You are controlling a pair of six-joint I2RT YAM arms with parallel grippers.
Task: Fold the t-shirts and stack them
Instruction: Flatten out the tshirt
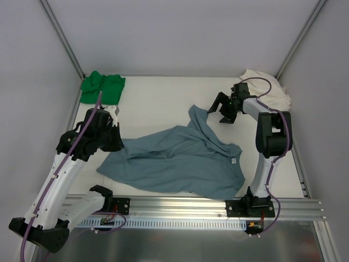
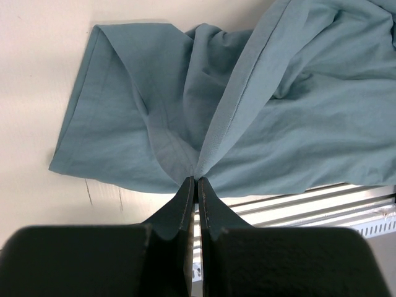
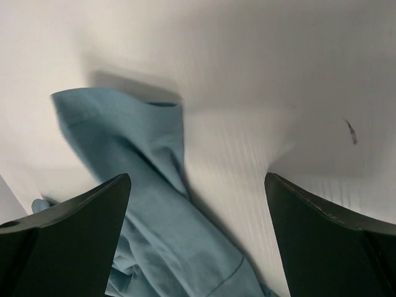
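A: Quick pass. Where do we put the blue-grey tee [image 1: 180, 161]?

B: Centre of the top view, spread loose and rumpled on the white counter [image 1: 163, 103], not folded. Its lower edge comes up to the metal rail [image 1: 218, 207] at the bottom of the frame. We see the small white neck tag [image 1: 233, 161] at the lower right of the cloth.

A: Left hand [image 2: 196, 182]?

B: Closed, pinching that tee. In the left wrist view the two fingers are pressed together. A hemmed edge of the fabric runs straight down into the tips, with folds fanning away from them. In the top view we have it at the cloth's left edge, centre left of the frame.

A: Right hand [image 1: 220, 113]?

B: Wide open, nothing in it. We place it right of centre in the upper half, just beside the tee's flap that sticks up toward the top of the frame. The right wrist view is blurred. That flap shows at the left between the spread fingers, with bare counter to the right. Touching or not, we cannot tell.

A: The other two?

B: Green tee [image 1: 102, 86] bunched at the upper left corner of the counter. Cream-white tee [image 1: 267, 90] bunched at the upper right, behind the right arm. Both well apart from the blue-grey one.
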